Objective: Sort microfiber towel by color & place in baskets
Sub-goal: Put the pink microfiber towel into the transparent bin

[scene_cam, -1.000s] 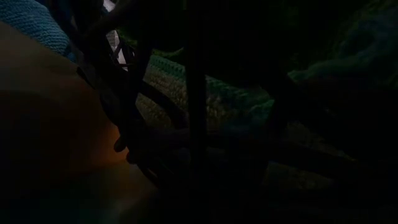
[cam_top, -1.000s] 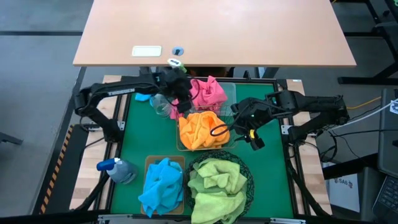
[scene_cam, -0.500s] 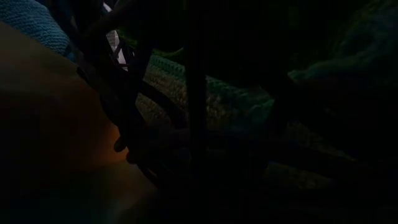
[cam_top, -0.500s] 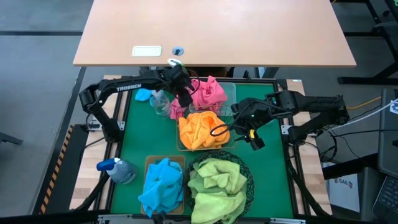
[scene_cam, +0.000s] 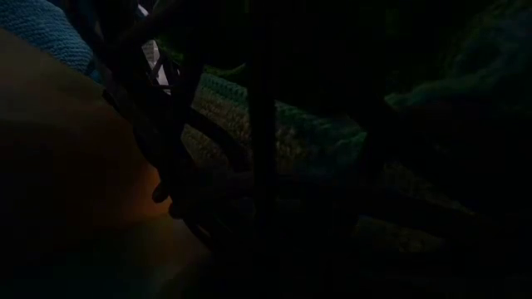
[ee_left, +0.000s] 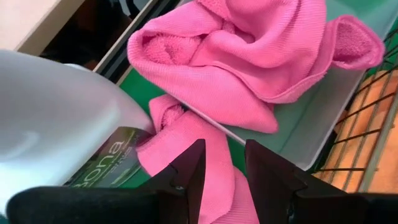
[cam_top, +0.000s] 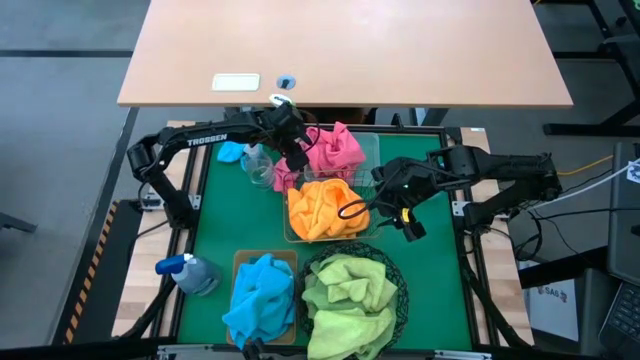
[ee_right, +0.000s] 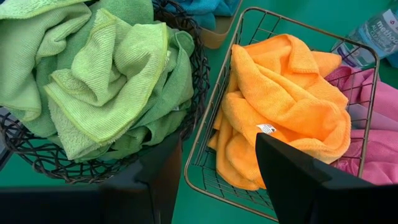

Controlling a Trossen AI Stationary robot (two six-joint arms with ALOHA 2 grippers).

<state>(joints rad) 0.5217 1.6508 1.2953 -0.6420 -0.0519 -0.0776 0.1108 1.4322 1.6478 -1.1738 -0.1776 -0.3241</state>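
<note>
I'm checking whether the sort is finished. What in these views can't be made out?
- Low view: nearly black, a basket against the lens; little identifiable.
- High view: the left gripper covers where the pink towel overhangs the clear basket.
- Left wrist view: a spray bottle blocks the table beside it.
- Basket bottoms: partly buried under towels.

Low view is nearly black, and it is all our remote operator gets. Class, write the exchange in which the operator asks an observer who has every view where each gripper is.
Operator: Where is the left gripper?
Observer: The left gripper is over a pink towel at the edge of the clear basket.
Operator: And the right one?
Observer: The right gripper hovers open and empty beside the wire basket holding the orange towel.
</note>
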